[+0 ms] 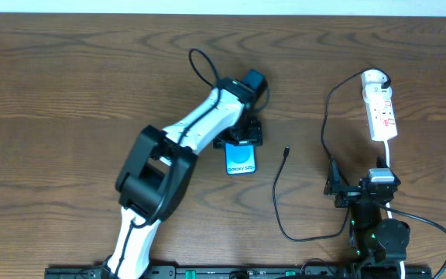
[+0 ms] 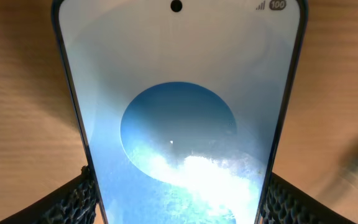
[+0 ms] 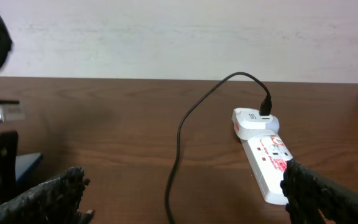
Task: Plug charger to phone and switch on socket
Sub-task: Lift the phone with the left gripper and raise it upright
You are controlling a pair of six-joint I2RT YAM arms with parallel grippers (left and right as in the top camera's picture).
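Centrally, phone (image 1: 240, 160) is clamped by left gripper (image 2: 179, 186), charger tip (image 1: 286, 152) at 3 o'clock; right gripper (image 3: 182, 190) is spread apart, socket (image 1: 380, 108) at its 12 o'clock.

The phone (image 2: 179, 93) shows "100" beside signal bars in a screen corner. Seen from overhead, "Galaxy S25" runs along its near end. Red print on the socket (image 3: 269, 158) is unreadable.

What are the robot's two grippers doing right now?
Left gripper: closed on the phone.
Right gripper: open, holding nothing.
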